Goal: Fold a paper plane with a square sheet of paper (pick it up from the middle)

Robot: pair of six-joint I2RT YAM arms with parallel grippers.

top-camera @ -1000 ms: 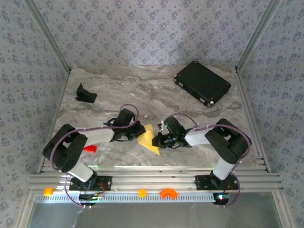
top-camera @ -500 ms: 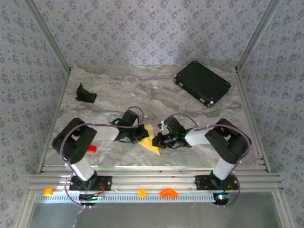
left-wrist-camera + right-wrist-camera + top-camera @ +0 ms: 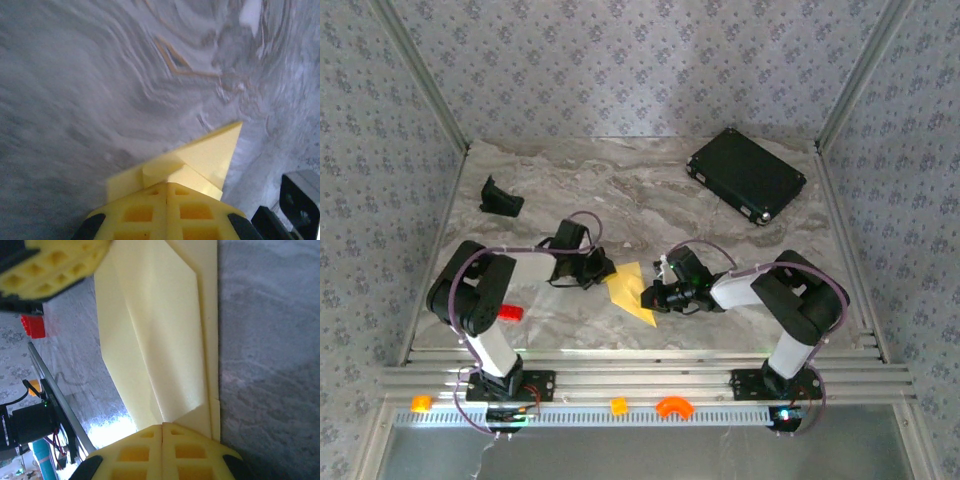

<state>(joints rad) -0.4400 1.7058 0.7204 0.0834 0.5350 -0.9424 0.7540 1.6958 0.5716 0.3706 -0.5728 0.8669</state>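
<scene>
We judge the task to be mid-fold. On the grey marbled bench (image 3: pixel 720 215), the pale-yellow square sheet of paper (image 3: pixel 628 292) is already a narrow, layered dart. It lies flat near the middle of the near edge, between the two arms. The next move, we think, calls for one side to pin the sheet while the other presses along the fold to sharpen the crease, so nothing slides or springs open. Both arms reach low and inward, forearms almost level with the bench. The left hand (image 3: pixel 604 268), fingers together, rests its tips at the sheet's far-left corner. The right hand (image 3: pixel 651 297), likewise closed, bears on the right edge. Whether either pinches a layer we cannot tell.
</scene>
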